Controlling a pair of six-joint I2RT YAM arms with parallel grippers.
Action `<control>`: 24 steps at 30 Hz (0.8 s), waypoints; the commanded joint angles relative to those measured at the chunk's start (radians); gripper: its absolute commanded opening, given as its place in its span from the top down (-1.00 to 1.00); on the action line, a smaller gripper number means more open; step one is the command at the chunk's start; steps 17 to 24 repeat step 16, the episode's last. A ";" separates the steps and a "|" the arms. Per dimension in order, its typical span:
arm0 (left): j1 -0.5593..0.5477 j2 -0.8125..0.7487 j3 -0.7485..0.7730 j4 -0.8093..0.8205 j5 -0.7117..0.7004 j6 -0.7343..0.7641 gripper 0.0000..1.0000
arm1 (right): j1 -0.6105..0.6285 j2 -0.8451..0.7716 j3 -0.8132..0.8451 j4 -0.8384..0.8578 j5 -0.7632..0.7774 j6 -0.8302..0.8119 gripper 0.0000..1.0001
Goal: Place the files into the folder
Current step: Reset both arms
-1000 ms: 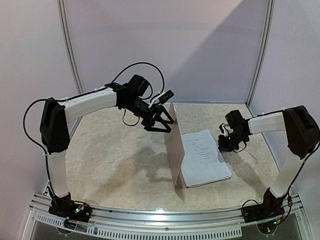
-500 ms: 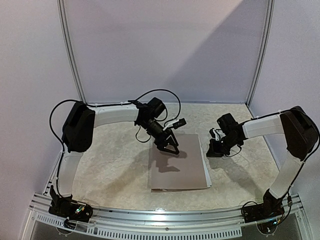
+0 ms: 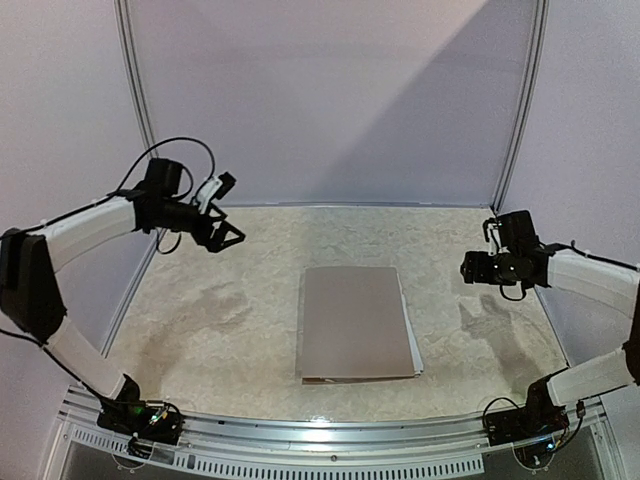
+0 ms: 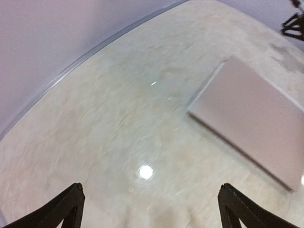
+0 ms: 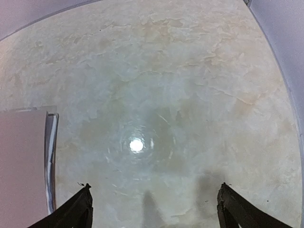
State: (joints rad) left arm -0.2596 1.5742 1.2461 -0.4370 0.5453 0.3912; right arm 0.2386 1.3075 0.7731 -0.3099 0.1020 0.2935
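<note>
Plainly, the folder (image 3: 355, 322) lies shut and flat on the marbled beige table (image 3: 230, 320), near the middle and somewhat toward the near edge, its dull tan cover facing up. The files (image 3: 410, 338) are inside it: only thin white edges show, peeking out along the cover's right side and at the near right corner, and the right wrist view shows the same layered sheet edges just beside the cover's rim; no print can be read. The left gripper (image 3: 232, 238) is held above the far left part of the table, well apart from the folder, with its fingers spread wide and nothing between them; in its own wrist view the two dark fingertips sit at the bottom corners with bare table between, and the folder lies off to the right. The right gripper (image 3: 472, 270) hangs over the right side of the table, apart from the folder's right edge, and it too stands wide, holding nothing, with only bare table and a bright spot of glare between its fingertips
</note>
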 commanded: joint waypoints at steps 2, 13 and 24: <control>0.132 -0.230 -0.376 0.265 -0.280 -0.064 -0.99 | -0.031 -0.188 -0.238 0.232 0.021 -0.068 -0.98; 0.255 -0.489 -0.692 0.476 -0.245 -0.105 -0.99 | -0.031 -0.406 -0.499 0.482 0.036 0.033 -0.97; 0.259 -0.493 -0.689 0.482 -0.253 -0.108 -0.99 | -0.031 -0.427 -0.502 0.473 0.020 0.042 -0.98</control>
